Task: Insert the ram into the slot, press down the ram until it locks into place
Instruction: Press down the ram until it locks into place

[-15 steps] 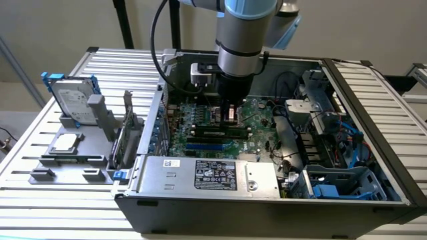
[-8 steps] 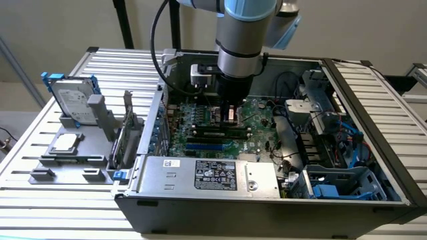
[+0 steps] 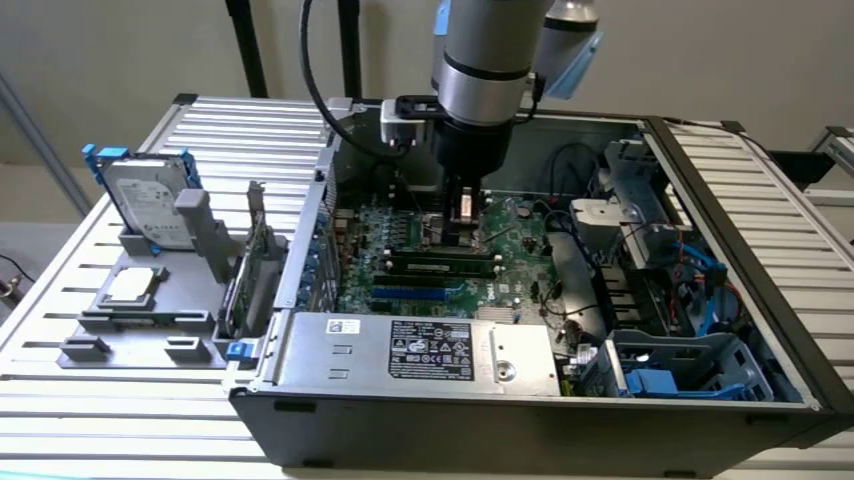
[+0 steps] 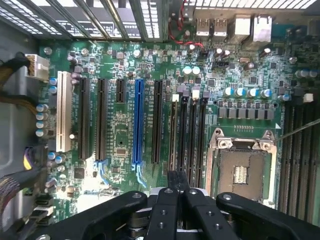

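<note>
Gripper (image 4: 177,182) — fingers pressed together, nothing seen held — poised above motherboard (image 4: 120,150) inside open computer case (image 3: 747,250); ram (image 3: 437,267) seated in slot (image 3: 441,276) near blue slot (image 3: 416,295).

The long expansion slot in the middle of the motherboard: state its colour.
Bright blue, clearest in the wrist view.

The pincer (image 3: 463,222) hides the motherboard (image 3: 514,262) beneath it.
</note>
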Controlling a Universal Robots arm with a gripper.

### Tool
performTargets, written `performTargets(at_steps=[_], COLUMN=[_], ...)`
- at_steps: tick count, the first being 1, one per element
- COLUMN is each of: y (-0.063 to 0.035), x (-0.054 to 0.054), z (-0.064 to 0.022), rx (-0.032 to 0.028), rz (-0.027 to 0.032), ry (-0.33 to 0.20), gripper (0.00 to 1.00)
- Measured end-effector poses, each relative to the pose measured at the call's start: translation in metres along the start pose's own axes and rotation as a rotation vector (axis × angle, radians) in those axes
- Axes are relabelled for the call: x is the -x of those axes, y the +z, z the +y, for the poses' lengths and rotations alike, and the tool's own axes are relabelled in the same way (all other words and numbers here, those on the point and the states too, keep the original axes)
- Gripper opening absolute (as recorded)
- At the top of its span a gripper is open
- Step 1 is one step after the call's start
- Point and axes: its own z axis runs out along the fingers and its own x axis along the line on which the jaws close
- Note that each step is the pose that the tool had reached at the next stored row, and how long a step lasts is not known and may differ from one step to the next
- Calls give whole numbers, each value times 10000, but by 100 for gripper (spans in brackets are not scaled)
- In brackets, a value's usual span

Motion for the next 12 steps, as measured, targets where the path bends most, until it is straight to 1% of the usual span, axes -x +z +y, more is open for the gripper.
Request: performTargets(at_steps=[1, 3, 12], y=[-35, -67, -69], x=[0, -1, -1], z=[1, 3, 3], rx=[0, 1, 1], rz=[-2, -2, -1], ry=[-1, 0, -1], gripper=[10, 10, 10])
